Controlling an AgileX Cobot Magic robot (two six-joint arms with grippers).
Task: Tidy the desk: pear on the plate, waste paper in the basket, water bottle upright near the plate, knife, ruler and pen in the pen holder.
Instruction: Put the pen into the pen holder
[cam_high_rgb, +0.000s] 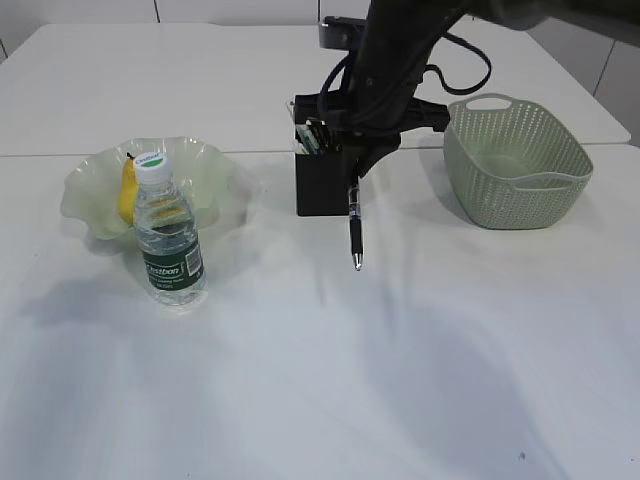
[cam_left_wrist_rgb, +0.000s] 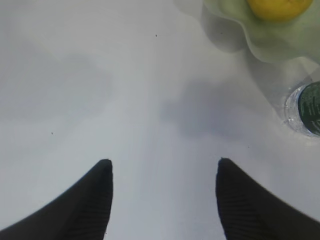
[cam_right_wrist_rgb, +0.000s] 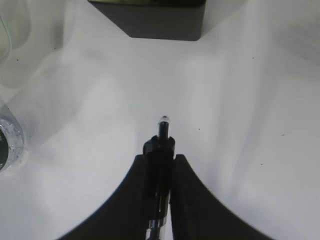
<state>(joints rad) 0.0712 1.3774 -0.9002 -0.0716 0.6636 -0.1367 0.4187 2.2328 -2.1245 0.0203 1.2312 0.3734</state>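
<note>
My right gripper (cam_high_rgb: 355, 178) is shut on a black pen (cam_high_rgb: 355, 232) that hangs tip-down just in front of the black pen holder (cam_high_rgb: 320, 175). In the right wrist view the pen (cam_right_wrist_rgb: 163, 131) sticks out between the shut fingers (cam_right_wrist_rgb: 161, 159), with the holder (cam_right_wrist_rgb: 152, 17) ahead. The yellow pear (cam_high_rgb: 127, 190) lies on the pale green wavy plate (cam_high_rgb: 215, 165). The water bottle (cam_high_rgb: 168, 240) stands upright in front of the plate. My left gripper (cam_left_wrist_rgb: 162, 165) is open and empty over bare table; the plate (cam_left_wrist_rgb: 260, 40), pear (cam_left_wrist_rgb: 277, 7) and bottle (cam_left_wrist_rgb: 306, 110) show at its upper right.
A green woven basket (cam_high_rgb: 515, 160) stands to the right of the pen holder. Some items stand inside the holder (cam_high_rgb: 313, 137). The white table (cam_high_rgb: 400, 380) stretches forward.
</note>
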